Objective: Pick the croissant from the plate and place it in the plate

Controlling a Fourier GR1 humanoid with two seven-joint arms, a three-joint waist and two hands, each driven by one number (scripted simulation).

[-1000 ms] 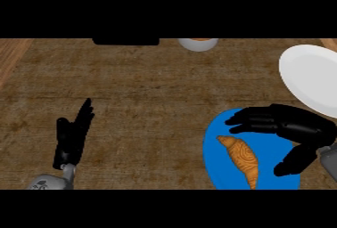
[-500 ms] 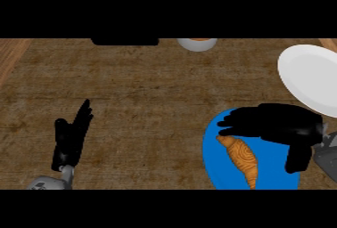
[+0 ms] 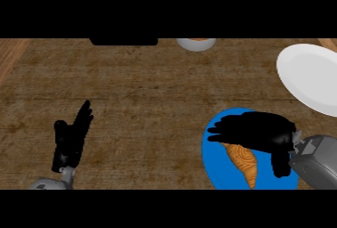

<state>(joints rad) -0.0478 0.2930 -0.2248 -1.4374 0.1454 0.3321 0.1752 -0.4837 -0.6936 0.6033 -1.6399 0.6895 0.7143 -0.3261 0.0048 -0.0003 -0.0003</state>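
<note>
I am looking steeply down at the wooden counter (image 3: 145, 98), and my right hand (image 3: 260, 131) is hanging over the blue plate (image 3: 214, 156) at the lower right, its grey forearm (image 3: 316, 164) coming in from the right edge. The fingers (image 3: 227, 129) are pointing left across the plate, spread and only slightly bent, while the thumb (image 3: 280, 162) is pointing down along the plate's right side. The croissant (image 3: 245, 162) is lying on the blue plate, its long axis running roughly up and down in the view; the palm is covering its upper end and the lower part is showing between the fingers and the thumb. I am not seeing the fingers curled round it, and I cannot tell whether the hand is touching the pastry or hovering just above it. The white plate (image 3: 309, 80) is sitting at the upper right, partly cut by the view's edge, apart from the blue one and holding nothing that I can see. My left hand (image 3: 71, 138) is resting open at the lower left, fingers straight, pressed together and pointing up, well apart from both plates. Along the far edge a dark object (image 3: 124, 41) and a pale bowl-like thing (image 3: 196, 43) are showing only in part
</note>
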